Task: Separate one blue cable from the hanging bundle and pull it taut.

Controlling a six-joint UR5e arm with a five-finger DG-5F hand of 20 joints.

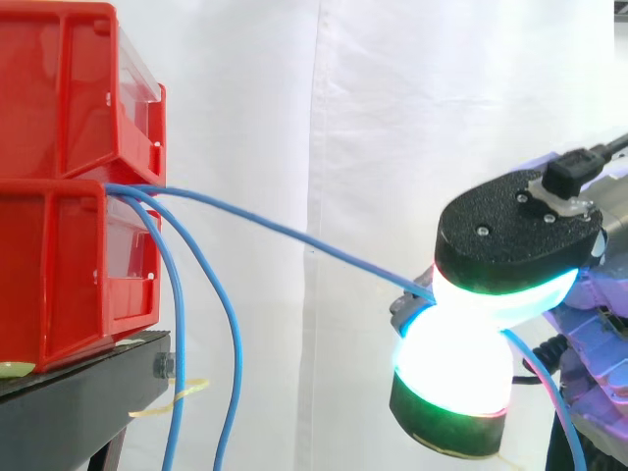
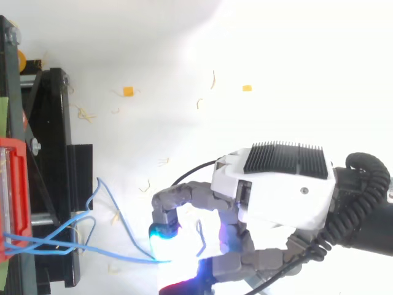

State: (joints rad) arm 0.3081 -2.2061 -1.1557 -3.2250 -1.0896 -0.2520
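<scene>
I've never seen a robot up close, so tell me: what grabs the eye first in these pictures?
The brightly glowing white-and-green fingertips of the robot's hand, at the lower right of the side view, pinch one blue cable between them. That cable runs in an almost straight line up to the stacked red bins at the left. Two other blue cables droop loosely below the bins.
</scene>
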